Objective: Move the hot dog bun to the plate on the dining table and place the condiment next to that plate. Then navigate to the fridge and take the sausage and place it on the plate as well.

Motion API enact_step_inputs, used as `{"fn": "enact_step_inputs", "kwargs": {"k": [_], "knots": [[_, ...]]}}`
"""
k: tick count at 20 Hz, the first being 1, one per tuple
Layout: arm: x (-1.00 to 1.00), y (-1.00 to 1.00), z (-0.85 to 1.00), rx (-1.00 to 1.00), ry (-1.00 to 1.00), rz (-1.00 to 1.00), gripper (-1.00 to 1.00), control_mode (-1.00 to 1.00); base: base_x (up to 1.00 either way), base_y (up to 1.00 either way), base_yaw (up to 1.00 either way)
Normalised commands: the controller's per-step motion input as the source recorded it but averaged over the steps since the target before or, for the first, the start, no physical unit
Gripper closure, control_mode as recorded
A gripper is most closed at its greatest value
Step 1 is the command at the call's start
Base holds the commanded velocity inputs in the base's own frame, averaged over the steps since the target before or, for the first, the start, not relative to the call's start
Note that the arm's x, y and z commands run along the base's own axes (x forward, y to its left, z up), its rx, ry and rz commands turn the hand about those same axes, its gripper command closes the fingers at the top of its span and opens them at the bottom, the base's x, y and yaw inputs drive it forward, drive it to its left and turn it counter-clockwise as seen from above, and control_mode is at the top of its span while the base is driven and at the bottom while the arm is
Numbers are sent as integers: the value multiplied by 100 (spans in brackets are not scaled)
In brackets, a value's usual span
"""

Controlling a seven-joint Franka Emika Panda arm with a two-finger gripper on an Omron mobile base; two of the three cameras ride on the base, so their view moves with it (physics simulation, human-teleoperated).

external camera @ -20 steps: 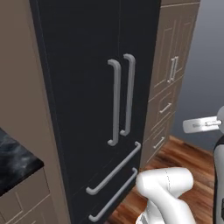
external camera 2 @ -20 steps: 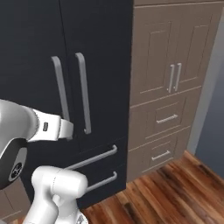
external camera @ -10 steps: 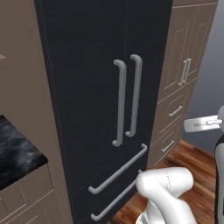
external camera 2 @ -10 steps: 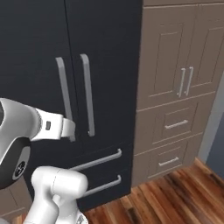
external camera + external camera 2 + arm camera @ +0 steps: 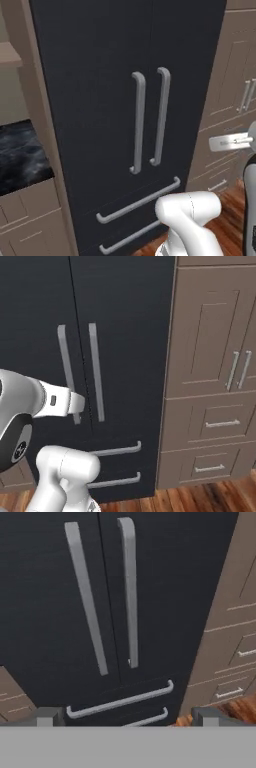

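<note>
Your gripper (image 5: 125,717) stands wide open with nothing between its fingertips (image 5: 49,716), which rise at the bottom of the hand view, well apart and clear of everything. You are looking straight at the fridge (image 5: 165,587), a tall matte black one with two doors shut side by side. Its two long grey door handles (image 5: 130,592) run upright close on either side of the middle seam, and two grey drawer bars (image 5: 120,701) lie across the front below them, one above the other.

From the left base view you see the fridge (image 5: 100,75) between a tan panel on its left and tan cabinets (image 5: 235,90) on its right, with a corner of black marbled worktop (image 5: 20,160) low at the left. From the right base view the fridge (image 5: 125,331) takes the left half and the tan cabinets (image 5: 215,356), with slim metal pulls on doors and drawers, take the right. A wooden floor (image 5: 200,498) shows at the foot of both.

You will find no brand, label or writing that can be read on the fridge front or the cabinets.
</note>
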Motion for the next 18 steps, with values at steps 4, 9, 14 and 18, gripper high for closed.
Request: {"fn": "enact_step_inputs", "kwargs": {"k": [4,9,14,18], "knots": [[0,0,0,0,0,0,-100,100,-43,-28,48],[0,0,0,0,0,0,-100,100,-30,-41,52],[0,0,0,0,0,0,-100,100,-13,-31,24],[0,0,0,0,0,0,-100,100,-49,-20,-4]]}}
